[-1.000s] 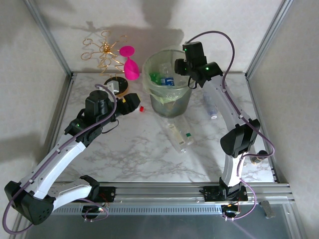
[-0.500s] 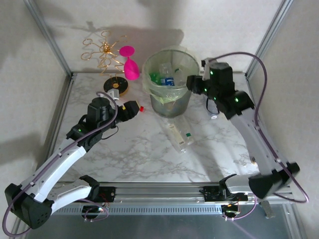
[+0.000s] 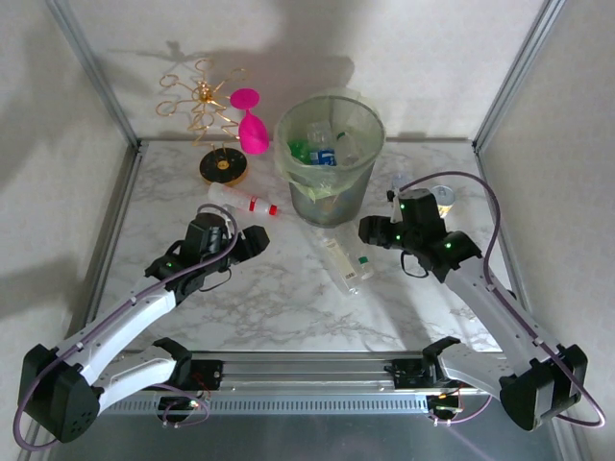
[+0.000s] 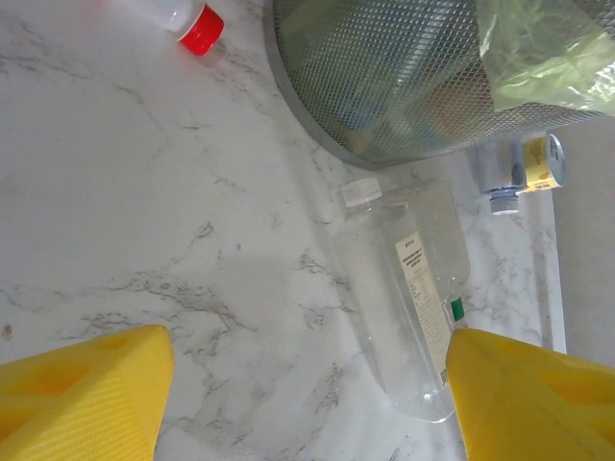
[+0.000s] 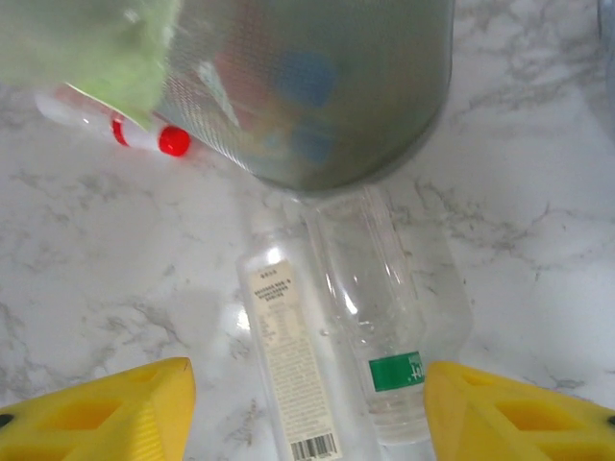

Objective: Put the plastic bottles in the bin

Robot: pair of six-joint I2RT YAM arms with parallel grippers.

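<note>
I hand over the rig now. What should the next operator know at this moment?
Left gripper: open, empty, left of the bin.
Right gripper: open, empty, beside the two clear bottles lying in front of the bin.
Done: several bottles are in the bin.
Left: those two, the red-capped bottle left of the bin, and seemingly a blue-capped bottle by the can, right of it.

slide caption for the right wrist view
Open right pincer over a white-labelled bottle and a green-labelled bottle lying side by side near the bin
</note>
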